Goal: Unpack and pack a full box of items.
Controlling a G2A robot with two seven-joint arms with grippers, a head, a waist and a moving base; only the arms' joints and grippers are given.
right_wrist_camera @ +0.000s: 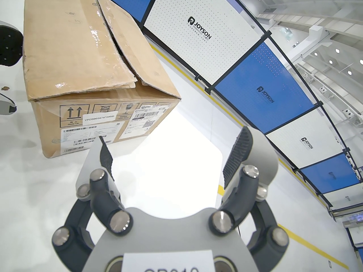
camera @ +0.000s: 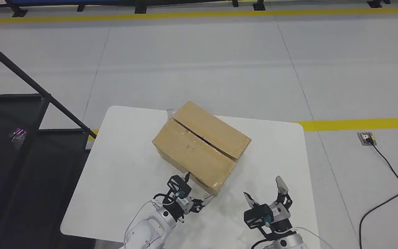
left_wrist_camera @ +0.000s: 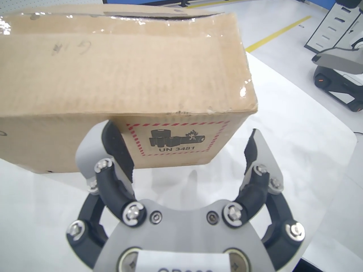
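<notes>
Item: cardboard box [camera: 202,146], closed, top flaps meeting along a lengthwise seam under clear tape, one flap slightly raised at the seam's end in the right wrist view [right_wrist_camera: 79,43]. Position: set askew near the middle of the white surface [camera: 118,180], one corner close to the far edge, one corner turned toward the near edge. Left hand [camera: 196,190]: located at that near corner, spread wide, nothing held; in its wrist view the hand [left_wrist_camera: 184,140] is faced by the long box [left_wrist_camera: 127,72] side bearing a red-hatched label, one finger [left_wrist_camera: 119,148] being seen just in front of that face; contact cannot be told. Right hand [camera: 266,193]: placed over the near right part of the surface, apart from the box, spread wide, nothing held; in its wrist view the hand [right_wrist_camera: 173,142] is seen beside the short labelled end. Open room: bare surface [left_wrist_camera: 283,148] is noted on both sides of the box, widest at the left, with a narrower strip along the near edge under both hands; rounded surface corners are shown at far left and far right.
</notes>
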